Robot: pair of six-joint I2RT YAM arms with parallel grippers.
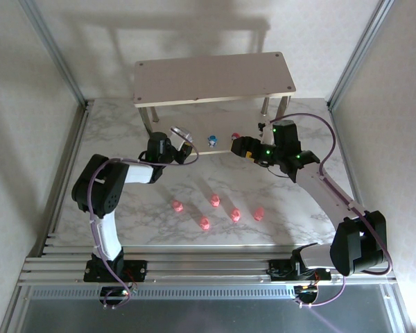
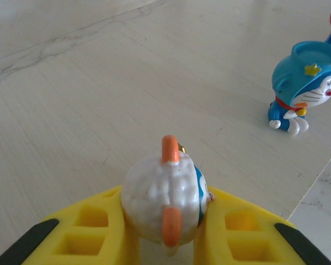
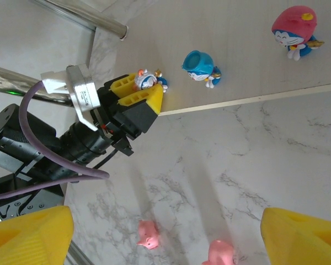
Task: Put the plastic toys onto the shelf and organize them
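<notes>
Arms low at shelf [image 1: 215, 76] | left fingers [image 2: 88, 226] pinch whitish-blue toy [image 2: 163, 201] | right fingers [image 3: 27, 234] spread

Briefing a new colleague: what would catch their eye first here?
First, the left gripper pinches a whitish-blue toy at the near edge of the shelf's lower board. A blue toy and a red toy stand on that board; five pink toys lie scattered on the marble table.
</notes>
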